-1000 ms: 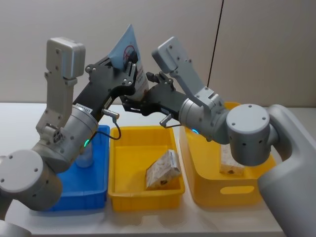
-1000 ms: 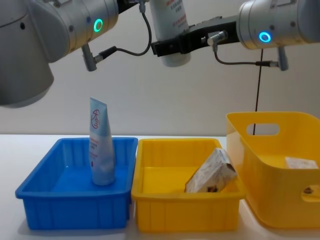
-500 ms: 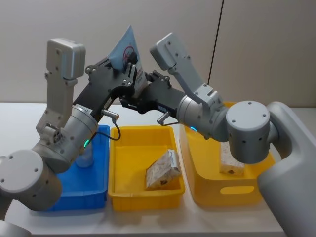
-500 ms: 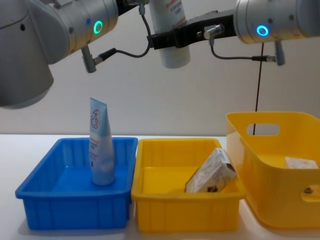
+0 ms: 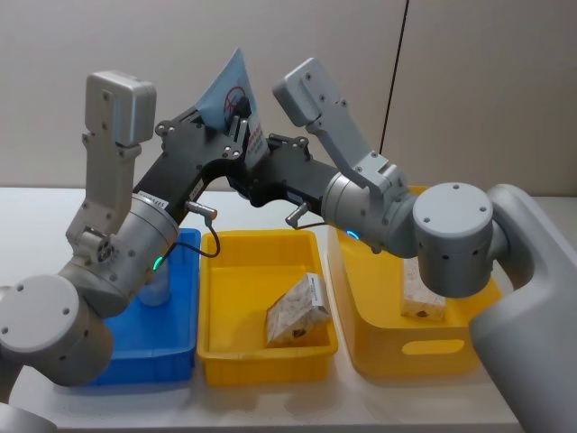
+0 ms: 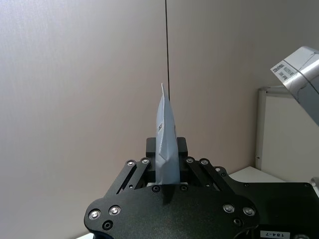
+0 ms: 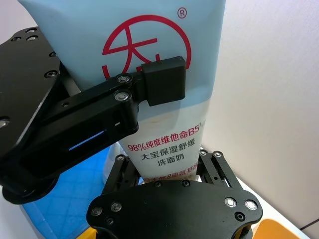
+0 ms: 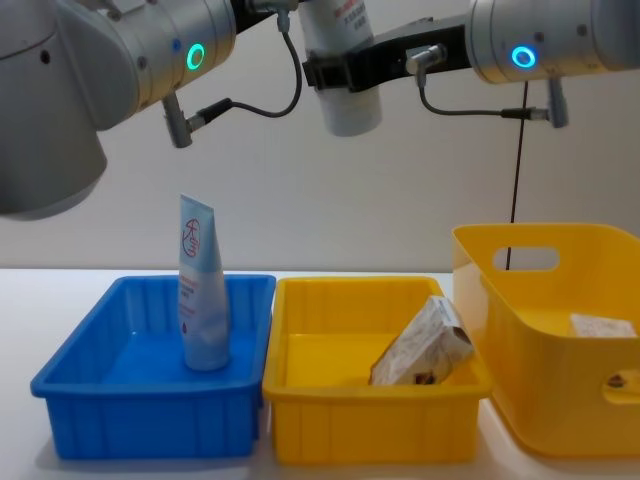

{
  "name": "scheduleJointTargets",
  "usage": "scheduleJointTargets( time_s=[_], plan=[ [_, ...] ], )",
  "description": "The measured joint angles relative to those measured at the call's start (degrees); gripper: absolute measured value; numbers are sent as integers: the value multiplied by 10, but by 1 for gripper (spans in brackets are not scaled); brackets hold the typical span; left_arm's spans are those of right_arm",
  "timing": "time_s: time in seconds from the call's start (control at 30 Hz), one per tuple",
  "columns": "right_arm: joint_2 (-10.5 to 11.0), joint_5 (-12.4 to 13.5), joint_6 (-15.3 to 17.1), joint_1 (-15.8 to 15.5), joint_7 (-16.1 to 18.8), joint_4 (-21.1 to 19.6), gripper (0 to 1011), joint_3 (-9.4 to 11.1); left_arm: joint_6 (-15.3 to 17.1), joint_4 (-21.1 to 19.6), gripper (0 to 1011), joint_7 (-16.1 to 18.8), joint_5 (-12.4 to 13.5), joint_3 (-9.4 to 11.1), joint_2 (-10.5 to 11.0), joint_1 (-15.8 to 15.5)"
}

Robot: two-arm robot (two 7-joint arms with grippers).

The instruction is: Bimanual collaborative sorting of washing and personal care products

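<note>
While raised above the bins, squeeze tube [image 5: 233, 99] clamped in left end effector [image 5: 236, 126] with right end effector [image 5: 255, 173] closing on it

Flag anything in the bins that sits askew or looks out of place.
The patterned box in the middle yellow bin is tipped over, leaning against the bin's right wall instead of standing. The squeeze tube in the blue bin stands upright on its cap. Nothing looks spilled or damaged.

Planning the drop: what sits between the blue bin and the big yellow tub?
A shallow yellow bin sits between the blue bin and the yellow tub, holding a tilted patterned box; clearest in the chest view.
</note>
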Motion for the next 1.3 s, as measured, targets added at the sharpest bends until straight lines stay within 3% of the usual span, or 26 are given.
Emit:
scheduleJointTargets(
  time_s=[0.4, 0.77, 1.3],
  plan=[
    [0, 1, 0, 0, 1, -1, 345, 0, 1, 0, 195, 1, 0, 0, 0, 0],
    [0, 2, 0, 1, 1, -1, 339, 0, 1, 0, 198, 1, 0, 0, 0, 0],
    [1, 2, 0, 1, -1, -2, 241, 0, 1, 0, 660, 1, 0, 0, 1, 0]
  ],
)
